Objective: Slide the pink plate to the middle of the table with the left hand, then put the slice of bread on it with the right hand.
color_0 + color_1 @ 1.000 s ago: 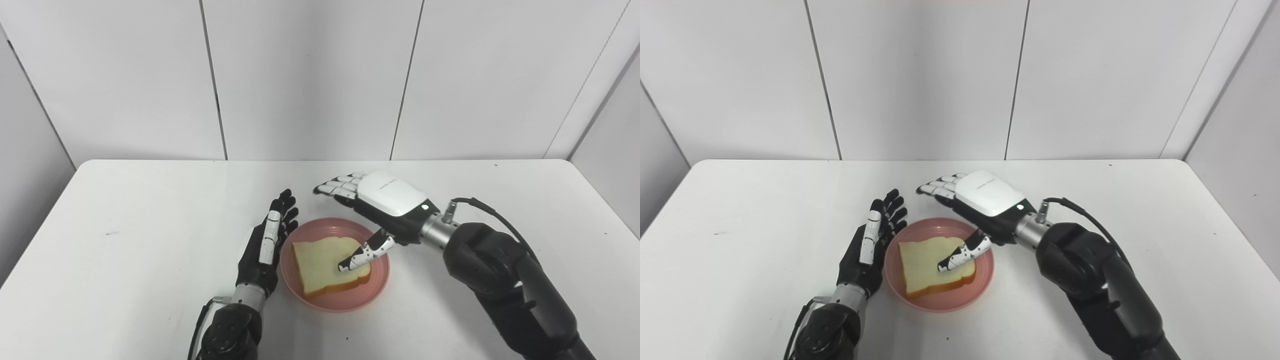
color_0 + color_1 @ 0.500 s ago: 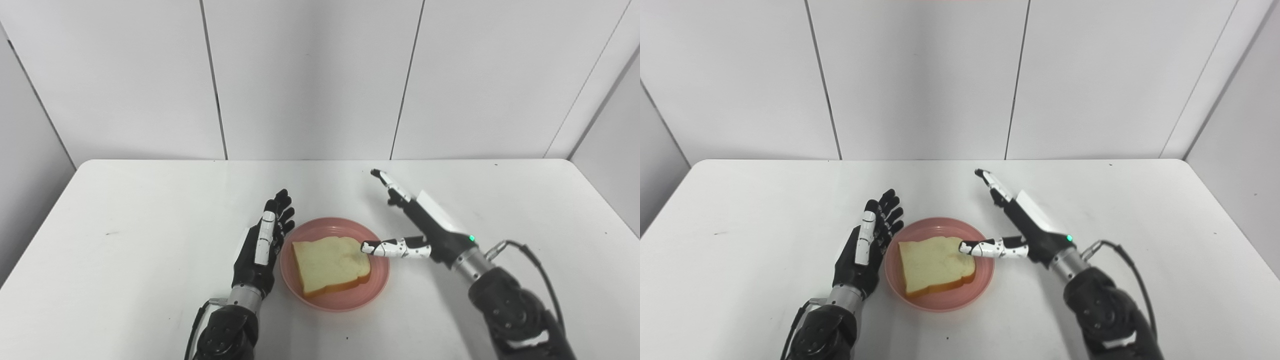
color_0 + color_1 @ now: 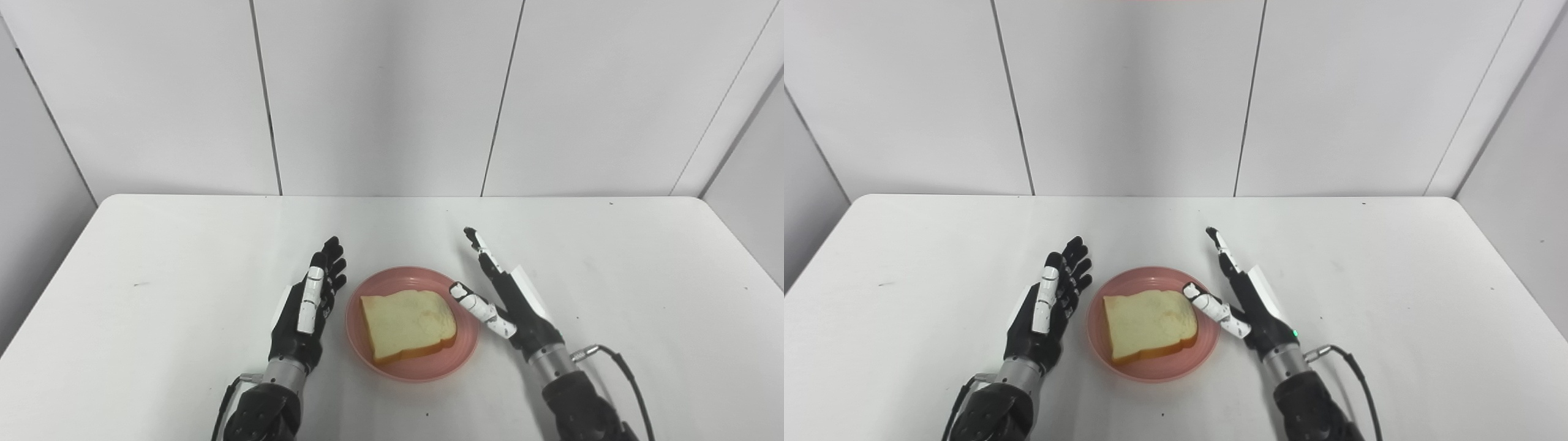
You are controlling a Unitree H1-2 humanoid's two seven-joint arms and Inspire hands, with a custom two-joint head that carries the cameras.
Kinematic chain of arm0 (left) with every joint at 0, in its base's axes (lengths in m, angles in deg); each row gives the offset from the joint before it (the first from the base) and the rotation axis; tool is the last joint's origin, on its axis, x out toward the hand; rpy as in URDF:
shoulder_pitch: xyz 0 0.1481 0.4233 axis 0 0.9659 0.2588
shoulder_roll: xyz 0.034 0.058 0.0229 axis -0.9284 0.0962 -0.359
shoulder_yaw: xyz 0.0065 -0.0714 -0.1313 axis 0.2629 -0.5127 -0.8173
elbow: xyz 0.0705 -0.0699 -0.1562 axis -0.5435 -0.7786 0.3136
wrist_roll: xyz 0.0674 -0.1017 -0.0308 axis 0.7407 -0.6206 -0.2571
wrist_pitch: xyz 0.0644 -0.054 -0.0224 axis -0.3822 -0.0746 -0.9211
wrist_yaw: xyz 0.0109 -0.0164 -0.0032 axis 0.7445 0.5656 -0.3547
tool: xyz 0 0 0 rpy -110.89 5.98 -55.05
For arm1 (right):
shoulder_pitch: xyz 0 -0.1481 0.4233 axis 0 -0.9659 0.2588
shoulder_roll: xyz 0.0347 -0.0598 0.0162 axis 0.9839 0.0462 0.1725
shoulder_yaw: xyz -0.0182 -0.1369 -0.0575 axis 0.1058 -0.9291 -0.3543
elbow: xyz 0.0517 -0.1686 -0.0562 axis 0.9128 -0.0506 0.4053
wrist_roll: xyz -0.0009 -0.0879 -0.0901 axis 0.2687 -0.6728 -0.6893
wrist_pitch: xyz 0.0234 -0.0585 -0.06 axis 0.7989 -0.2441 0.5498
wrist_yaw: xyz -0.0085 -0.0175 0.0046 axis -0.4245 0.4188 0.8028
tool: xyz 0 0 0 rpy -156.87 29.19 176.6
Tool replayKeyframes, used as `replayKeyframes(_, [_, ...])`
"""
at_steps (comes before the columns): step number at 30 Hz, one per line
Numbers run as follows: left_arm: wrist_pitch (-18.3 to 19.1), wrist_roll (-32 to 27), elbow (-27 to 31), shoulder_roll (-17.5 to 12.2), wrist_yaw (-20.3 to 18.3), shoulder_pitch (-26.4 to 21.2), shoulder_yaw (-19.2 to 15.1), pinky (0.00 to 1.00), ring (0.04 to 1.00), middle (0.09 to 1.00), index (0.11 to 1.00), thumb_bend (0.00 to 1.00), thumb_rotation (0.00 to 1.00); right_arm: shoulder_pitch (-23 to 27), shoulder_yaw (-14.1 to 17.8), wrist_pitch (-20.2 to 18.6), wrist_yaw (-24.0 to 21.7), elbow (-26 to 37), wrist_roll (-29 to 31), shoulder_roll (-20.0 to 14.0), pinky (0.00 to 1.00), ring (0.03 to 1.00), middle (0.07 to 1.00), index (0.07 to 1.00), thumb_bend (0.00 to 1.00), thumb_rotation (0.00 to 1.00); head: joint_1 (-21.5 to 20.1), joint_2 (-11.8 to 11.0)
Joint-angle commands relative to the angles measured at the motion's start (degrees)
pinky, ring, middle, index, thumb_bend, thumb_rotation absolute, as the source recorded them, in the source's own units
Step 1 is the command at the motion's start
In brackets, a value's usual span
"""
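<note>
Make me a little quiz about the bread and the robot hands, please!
1. True or false: the slice of bread lies on the pink plate.
2. Which hand is holding something? A) the left hand B) the right hand C) neither
3. Fill in: the plate sits on the white table, ______ the two hands.

Key:
1. True. The bread lies flat inside the plate.
2. C. Both hands are open, one on each side of the plate, fingers pointing away from the robot.
3. between
</note>
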Motion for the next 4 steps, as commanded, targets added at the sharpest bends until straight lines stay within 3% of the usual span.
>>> replayKeyframes(1, [-2.4,-0.5,1.7,-0.9,-0.9,-0.4,-0.2,0.99,0.994,0.991,0.935,0.67,1.00,1.3,-0.1,3.8,2.3,0.8,0.7,0.7,1.00,1.000,1.000,1.000,0.66,1.00,-0.4,0.1])
replayKeyframes(4, [-3.0,-0.5,1.9,-1.5,-1.4,-0.1,-0.4,1.00,0.998,0.994,0.936,0.68,1.00,1.3,0.4,4.5,4.0,0.0,1.9,2.0,1.00,1.000,1.000,1.000,0.65,1.00,-1.1,0.4])
